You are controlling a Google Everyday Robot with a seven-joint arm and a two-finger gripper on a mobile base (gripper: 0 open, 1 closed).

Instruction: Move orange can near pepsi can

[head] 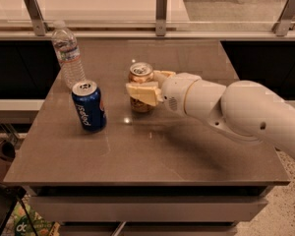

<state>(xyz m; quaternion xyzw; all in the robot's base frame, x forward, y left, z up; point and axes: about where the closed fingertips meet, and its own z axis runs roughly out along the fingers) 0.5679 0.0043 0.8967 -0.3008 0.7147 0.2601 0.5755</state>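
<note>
The orange can (139, 78), orange-tan with a silver top, stands upright near the middle of the brown table (152, 151). My gripper (146, 89) reaches in from the right and is shut on the can's side, its pale fingers (141, 93) wrapped across the front of it. The can's base looks at or just above the tabletop; I cannot tell which. The pepsi can (89, 106), glossy blue with white lettering, stands upright to the left of the orange can, a short gap apart. My white arm (236, 113) crosses the right half of the table.
A clear plastic water bottle (68, 54) stands upright behind the pepsi can near the table's left edge. A railing with metal posts (161, 6) runs along the back. The floor drops off past the table's front and right edges.
</note>
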